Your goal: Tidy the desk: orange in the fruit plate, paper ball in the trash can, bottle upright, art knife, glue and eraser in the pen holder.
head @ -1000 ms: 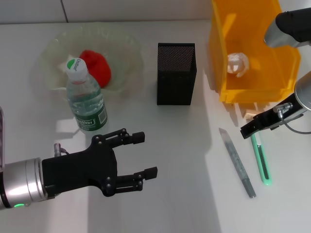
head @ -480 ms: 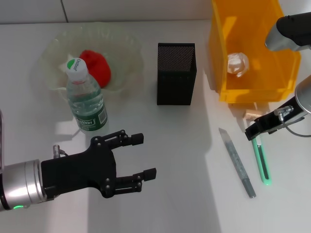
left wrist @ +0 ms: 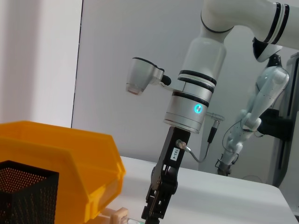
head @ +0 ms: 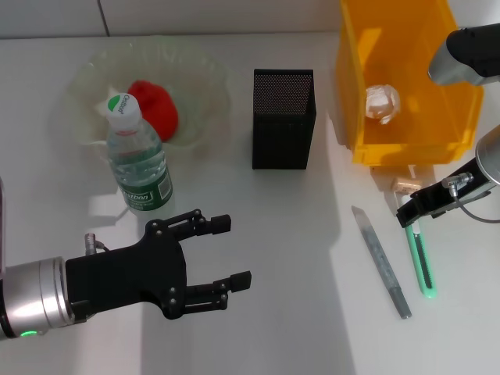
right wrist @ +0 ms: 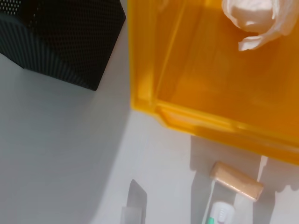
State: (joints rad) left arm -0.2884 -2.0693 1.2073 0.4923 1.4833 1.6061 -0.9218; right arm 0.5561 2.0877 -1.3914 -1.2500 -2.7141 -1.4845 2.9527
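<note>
Head view takes in a white desk (head: 297, 258) carrying everything; toward its far left corner sits the wide, shallow, pale-green glass fruit plate (head: 86, 86) with a ruffled rim, and the lumpy red-orange orange (head: 154, 106) lies in it; the small clear plastic bottle (head: 137, 156) with a dark green label and white cap stands upright at the plate's near edge; the square black metal mesh pen holder (head: 283, 119) stands near the middle of the far edge; the large translucent orange-yellow plastic trash can (head: 406, 78) fills the far right corner, and the crumpled white paper ball (head: 382, 102) lies inside it; just in front of the can, on the desk, lies the tiny tan-beige eraser (head: 406, 187); nearer the front along the right side lie a long grey flat art knife (head: 381, 262) and, beside it, a slim green glue stick (head: 419, 262); the black right gripper (head: 414, 212) hangs low over the top end of the glue stick, just beside the eraser, and whether its fingers are parted or closed I cannot tell; the black left gripper (head: 230, 250) hovers over the near left part of the desk, fingers spread wide apart, gripping nothing.
</note>
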